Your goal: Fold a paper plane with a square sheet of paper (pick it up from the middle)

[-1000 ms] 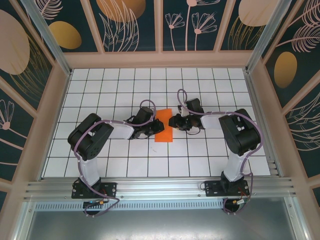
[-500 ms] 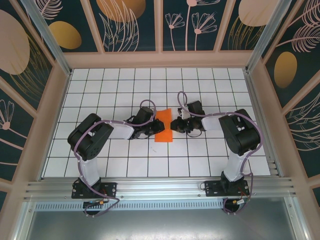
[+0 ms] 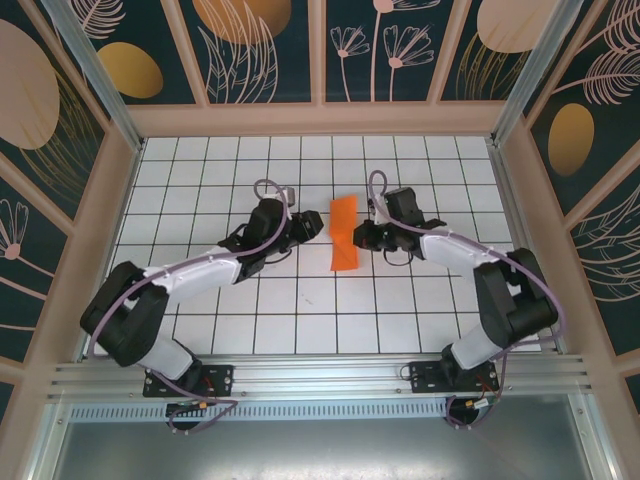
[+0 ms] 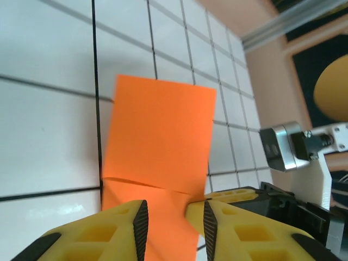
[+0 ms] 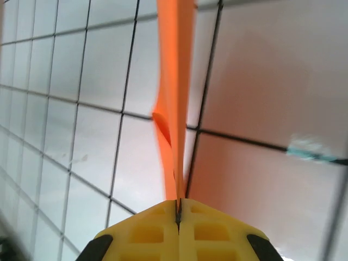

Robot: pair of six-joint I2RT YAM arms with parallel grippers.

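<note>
Near the middle of the table [image 3: 200,170], a touch toward 12 o'clock in the top view, the sheet of paper [image 3: 342,250] is a narrow, folded orange strip, long from 12 to 6 o'clock. It looks lifted off the white tiles rather than lying flat. The right claw [image 3: 360,238] meets its edge at 3 o'clock. The left claw [image 3: 314,227] sits just beside the edge at 9 o'clock, and whether it touches cannot be told from here. Both arms reach in from 6 o'clock.

In the left wrist view, the sheet of paper [image 4: 160,130] spreads as a broad orange panel over the gridded table [image 4: 49,141], with a crease line across its lower part. The left claw [image 4: 173,217] is spread: its yellow fingers [image 4: 109,231] stand apart at 6 o'clock, and the near end of the sheet runs into the gap between them. At 4 o'clock, the right arm's metal wrist block [image 4: 283,155] shows just past the paper.

In the right wrist view, the right claw [image 5: 178,209] is pressed together, its yellow fingers [image 5: 147,228] pinching the sheet of paper [image 5: 175,81]. The sheet is seen edge-on, a thin orange blade running to 12 o'clock with a small buckle halfway. The table [image 5: 261,98] lies behind it, blurred.
</note>
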